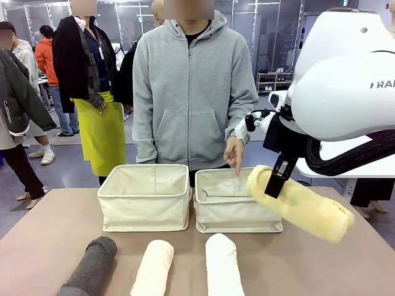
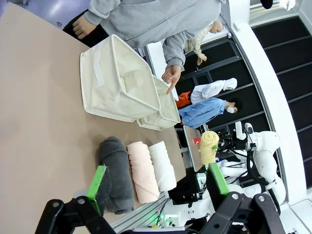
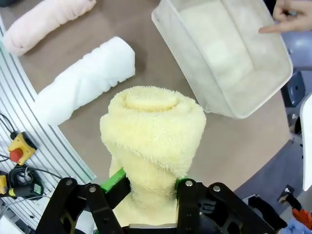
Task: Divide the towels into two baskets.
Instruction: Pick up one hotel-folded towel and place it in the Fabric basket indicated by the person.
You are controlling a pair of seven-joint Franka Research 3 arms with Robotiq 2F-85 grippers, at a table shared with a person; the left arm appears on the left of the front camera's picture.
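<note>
Our right gripper (image 3: 148, 181) is clamped on the yellow towel (image 3: 153, 126), a fluffy terry roll held in the air just beside the right basket (image 1: 237, 213). Our left gripper (image 2: 158, 186) hangs with its jaws apart. The grey towel (image 1: 92, 265), cream towel (image 1: 153, 265) and white towel (image 1: 222, 265) lie side by side on the brown table (image 1: 49, 234), in front of the two baskets (image 1: 145, 203). Both baskets are soft beige canvas. A person's hand (image 1: 234, 154) points into the right one.

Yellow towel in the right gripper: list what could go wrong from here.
1. The right gripper clamps the pale yellow towel near one end; the free length slants down and may slip or unroll.
2. The person's hand points into the right basket; lowering there could brush it.
</note>
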